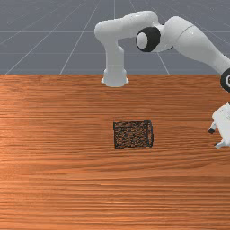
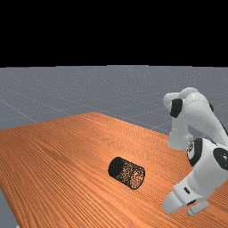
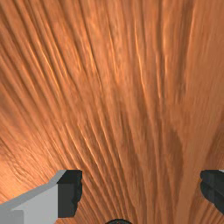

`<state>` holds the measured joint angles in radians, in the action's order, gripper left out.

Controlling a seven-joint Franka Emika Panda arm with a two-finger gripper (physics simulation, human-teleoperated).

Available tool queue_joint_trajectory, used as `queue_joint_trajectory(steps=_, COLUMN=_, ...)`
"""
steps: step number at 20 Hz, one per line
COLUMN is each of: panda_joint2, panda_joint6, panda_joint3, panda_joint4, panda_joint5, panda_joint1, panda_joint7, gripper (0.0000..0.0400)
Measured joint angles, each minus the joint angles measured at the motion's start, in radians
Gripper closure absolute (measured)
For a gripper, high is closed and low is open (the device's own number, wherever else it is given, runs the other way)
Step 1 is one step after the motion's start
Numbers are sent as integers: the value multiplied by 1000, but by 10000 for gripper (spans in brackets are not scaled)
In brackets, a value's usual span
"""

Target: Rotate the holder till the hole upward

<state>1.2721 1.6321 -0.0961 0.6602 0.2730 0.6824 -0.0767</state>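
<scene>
The gripper [image 1: 215, 138] stands open at the front view's right edge, tilted, its fingers pointing toward the holder with a wide gap between. The holder [image 1: 133, 134], a black mesh cylinder, lies on its side near the middle of the table, apart from the gripper. In the far view the holder [image 2: 126, 173] lies left of the hand; its end nearer the hand looks like a see-through ring, the other end darker. In the wrist view both fingers of the gripper [image 3: 141, 190] stand far apart, with a dark curved edge [image 3: 118, 221] showing low between them.
The wooden table [image 1: 58, 179] spreads around the holder. Behind the holder in the front view, the arm's base [image 1: 115, 76] stands at the table's back edge, and the arm arches over toward that view's right.
</scene>
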Motion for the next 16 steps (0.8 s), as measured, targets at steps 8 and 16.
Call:
queue_joint_trajectory(steps=8, panda_joint2=-2, panda_joint6=-25, panda_joint3=-22, panda_joint4=16, panda_joint5=25, panda_joint1=8, panda_joint7=1, gripper=0)
queue_joint_trajectory(steps=16, panda_joint2=47, panda_joint6=-140, panda_joint3=-56, panda_joint4=-103, panda_joint5=49, panda_joint1=19, panda_joint7=27, gripper=0)
